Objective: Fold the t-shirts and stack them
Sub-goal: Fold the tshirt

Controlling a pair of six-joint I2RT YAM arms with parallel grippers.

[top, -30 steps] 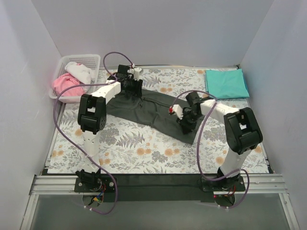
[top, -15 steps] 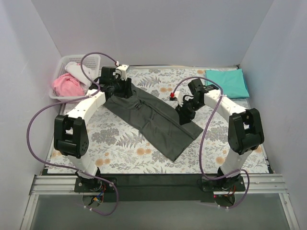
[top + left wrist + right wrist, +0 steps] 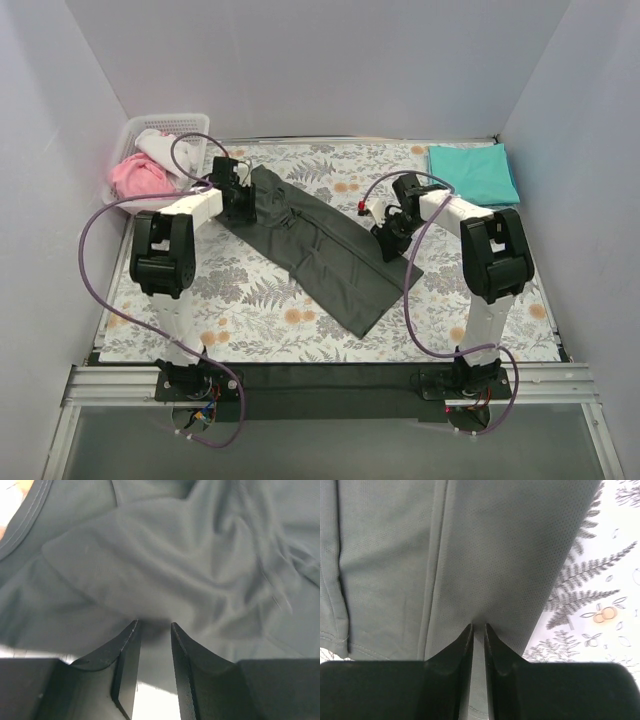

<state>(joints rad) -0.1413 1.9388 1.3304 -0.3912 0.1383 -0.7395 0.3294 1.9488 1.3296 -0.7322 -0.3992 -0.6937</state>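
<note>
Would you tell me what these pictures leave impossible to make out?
- Left wrist view: whether the left gripper pinches the grey trousers; bunched cloth covers its tips.
- Top view: fingertips of the right gripper, behind its own wrist.
- Top view: what lies low in the basket, under pink cloth and white cloth.
- Top view: sleeves of the teal shirt, folded inside.
</note>
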